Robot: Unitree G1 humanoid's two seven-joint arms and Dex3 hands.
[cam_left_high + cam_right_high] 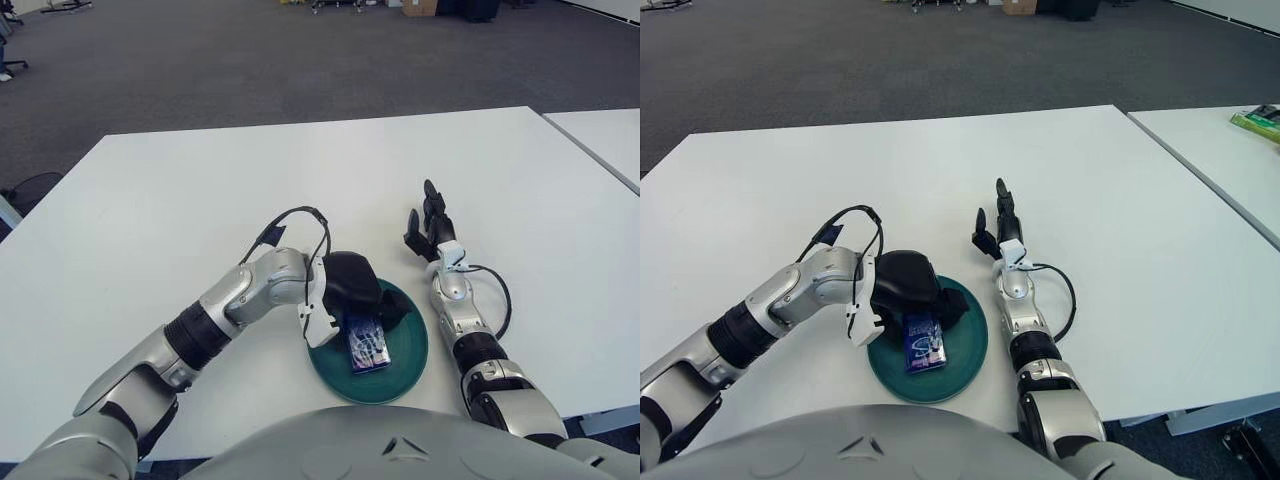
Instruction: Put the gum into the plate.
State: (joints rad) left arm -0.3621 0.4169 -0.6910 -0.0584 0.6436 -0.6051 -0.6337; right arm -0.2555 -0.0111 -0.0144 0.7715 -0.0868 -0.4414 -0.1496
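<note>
While the gum is already lying in the plate, here's how it's all looking:

Gum: the blue pack [366,344] is lying flat inside the green plate [412,356], toward its near-left part; so the main bit looks done to me

Plate: it's sitting on the white surface [300,170], right at the near edge in front of the robot

Left hand: the left hand [352,288] is hovering over the far-left part of the plate, right behind the pack; honestly can't tell if the fingers are touching the pack or are already off it, they're bunched up dark over it

Right hand: the right hand [430,228] is sitting just beyond and right of the plate, fingers [431,196] stretched out and holding nothing; it's idling

Progress: I'm guessing nearly finished; what's left is the left hand letting go for sure and pulling clear without dragging the pack back out

Risk: a finger might be catching the pack on the way up; it's light, so it could slide
</note>
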